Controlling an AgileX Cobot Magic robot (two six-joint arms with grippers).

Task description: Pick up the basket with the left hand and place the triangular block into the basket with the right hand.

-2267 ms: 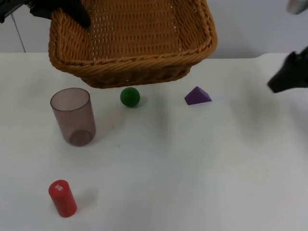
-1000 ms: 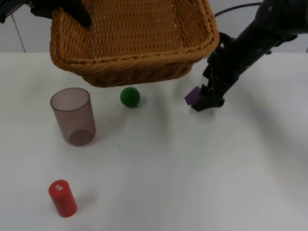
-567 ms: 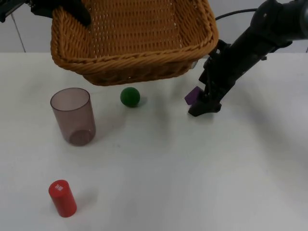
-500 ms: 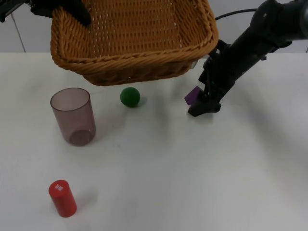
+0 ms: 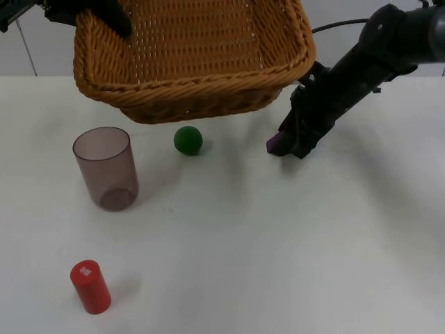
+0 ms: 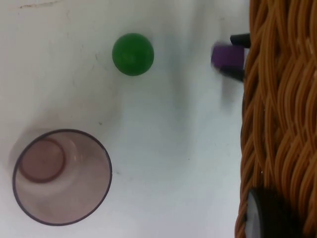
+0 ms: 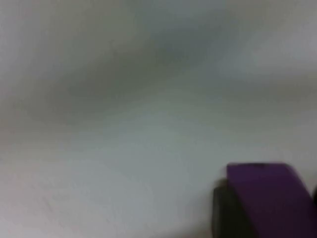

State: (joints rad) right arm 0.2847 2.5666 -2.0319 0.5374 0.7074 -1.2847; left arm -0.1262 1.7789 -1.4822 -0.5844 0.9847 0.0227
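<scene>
The right gripper (image 5: pixel 288 145) pinched the purple triangular block (image 5: pixel 274 142), whose sloped faces could squirt free; the left gripper (image 5: pixel 104 15) clamped the basket (image 5: pixel 195 90) rim.

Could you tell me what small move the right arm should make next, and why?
Probably lift straight up. The right end effector looks shut on the purple triangular block at the table, while the left end effector holds the basket raised beside it, so the block must clear the rim first.
</scene>
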